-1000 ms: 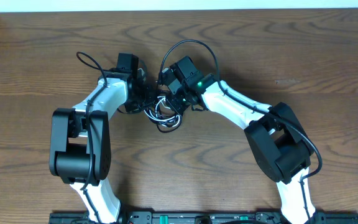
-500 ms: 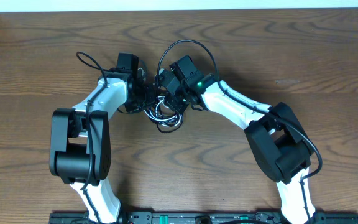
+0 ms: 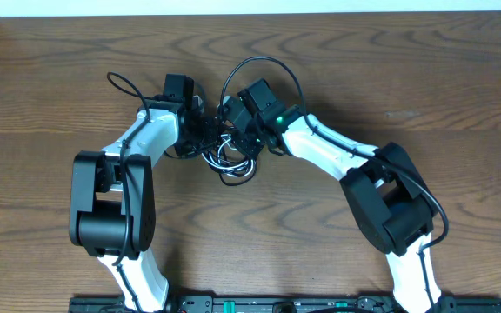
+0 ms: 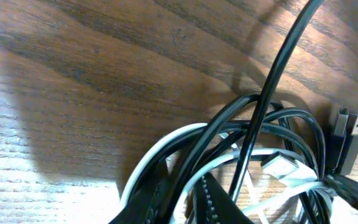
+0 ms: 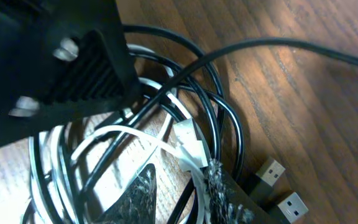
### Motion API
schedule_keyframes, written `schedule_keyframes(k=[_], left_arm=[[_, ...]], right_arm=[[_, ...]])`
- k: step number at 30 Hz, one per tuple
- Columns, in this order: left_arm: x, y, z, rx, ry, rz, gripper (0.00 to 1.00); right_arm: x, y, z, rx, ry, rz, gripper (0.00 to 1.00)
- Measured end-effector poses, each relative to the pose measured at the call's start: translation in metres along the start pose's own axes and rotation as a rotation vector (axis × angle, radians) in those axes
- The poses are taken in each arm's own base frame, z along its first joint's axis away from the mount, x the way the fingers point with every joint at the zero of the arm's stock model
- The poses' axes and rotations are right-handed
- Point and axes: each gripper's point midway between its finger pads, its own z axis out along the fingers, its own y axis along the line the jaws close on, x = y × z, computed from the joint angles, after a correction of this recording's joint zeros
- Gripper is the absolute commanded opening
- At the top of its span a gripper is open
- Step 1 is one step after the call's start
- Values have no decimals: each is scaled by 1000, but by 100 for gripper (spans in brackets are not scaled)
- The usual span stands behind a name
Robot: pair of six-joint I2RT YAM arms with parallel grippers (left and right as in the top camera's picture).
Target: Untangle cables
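Amid the tangled cables (image 3: 230, 162), left hand (image 4: 179, 202) and right hand (image 5: 179, 196) each pinch some.

Overhead evenly lit; wrist views shadowed, cables (image 4: 247, 134) blurred close up.

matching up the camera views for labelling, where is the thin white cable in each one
overhead: thin white cable just above centre, inside the tangle.
left wrist: thin white cable bottom centre, arcing up rightward.
right wrist: thin white cable lower centre, crossing the coils.
shared landmark: the looped thin black cable tangled with it.
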Motion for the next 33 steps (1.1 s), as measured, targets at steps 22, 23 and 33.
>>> schedule_keyframes(k=[22, 23, 33], left_arm=[[-3, 0, 0, 1, -13, 3, 20], [-3, 0, 0, 0, -13, 3, 20], [-4, 1, 0, -6, -16, 3, 20]], right_arm=[[-5, 12, -10, -73, -12, 24, 1], [-11, 15, -19, -83, -28, 23, 1], [-2, 8, -50, -13, 52, 152, 1]])
